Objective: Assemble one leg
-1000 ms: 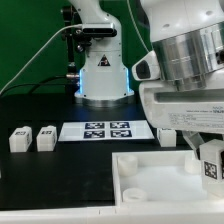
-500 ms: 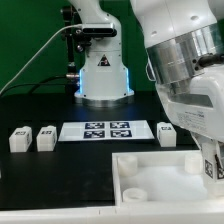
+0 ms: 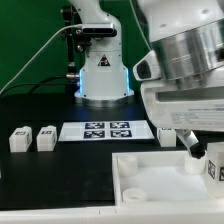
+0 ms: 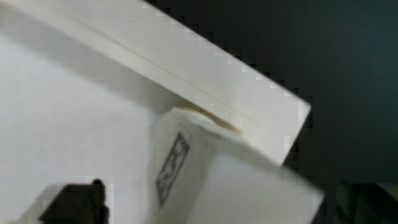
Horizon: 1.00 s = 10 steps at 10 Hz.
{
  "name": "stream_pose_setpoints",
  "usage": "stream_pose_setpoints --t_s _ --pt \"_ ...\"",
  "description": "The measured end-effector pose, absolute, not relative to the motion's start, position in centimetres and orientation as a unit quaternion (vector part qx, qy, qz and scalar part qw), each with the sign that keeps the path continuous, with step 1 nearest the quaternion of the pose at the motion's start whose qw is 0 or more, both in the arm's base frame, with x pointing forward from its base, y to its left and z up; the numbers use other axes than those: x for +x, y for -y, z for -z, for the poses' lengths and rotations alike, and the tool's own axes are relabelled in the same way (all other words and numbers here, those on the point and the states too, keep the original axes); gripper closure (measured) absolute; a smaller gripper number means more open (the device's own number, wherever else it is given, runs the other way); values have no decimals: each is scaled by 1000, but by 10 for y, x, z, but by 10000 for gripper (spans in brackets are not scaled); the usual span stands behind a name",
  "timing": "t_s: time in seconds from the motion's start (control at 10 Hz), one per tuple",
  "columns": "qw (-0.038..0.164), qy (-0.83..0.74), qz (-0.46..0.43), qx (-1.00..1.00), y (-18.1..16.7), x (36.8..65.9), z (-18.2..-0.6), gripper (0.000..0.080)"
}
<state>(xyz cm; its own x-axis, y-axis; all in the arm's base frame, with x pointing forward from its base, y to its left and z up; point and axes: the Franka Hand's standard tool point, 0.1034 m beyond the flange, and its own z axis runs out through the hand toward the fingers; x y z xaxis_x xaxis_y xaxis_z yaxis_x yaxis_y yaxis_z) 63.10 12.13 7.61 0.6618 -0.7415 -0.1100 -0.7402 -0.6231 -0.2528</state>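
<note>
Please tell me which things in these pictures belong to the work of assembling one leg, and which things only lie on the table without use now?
Belonging to the job:
- the hand, low over the tabletop part
- the white tabletop with raised rim
- the tagged leg by the hand; not gripped

Lying about:
- two white legs at the exterior view's left
- another leg beside the marker board

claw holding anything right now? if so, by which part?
No. The claw is low at the white tabletop beside a tagged leg, but neither view shows the fingers closed on anything.

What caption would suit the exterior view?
Robot gripper hovers beside a tagged white leg over the white tabletop; loose legs wait nearby.
</note>
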Motion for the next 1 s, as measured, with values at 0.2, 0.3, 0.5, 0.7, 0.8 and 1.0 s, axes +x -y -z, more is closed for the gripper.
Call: stream_pose_setpoints --t_s 0.2,0.3,0.5,0.7,0.8,1.0 --pt "138 -348 14 -927 -117 631 -75 151" --pt "137 -304 20 -943 -117 631 -75 150" --pt "114 -159 50 -979 -121 632 -68 150" --pt "100 -46 61 -992 -118 634 -66 150" --pt "100 -32 64 -992 -118 635 -66 150" --pt "101 -51 62 -992 -118 634 -66 155"
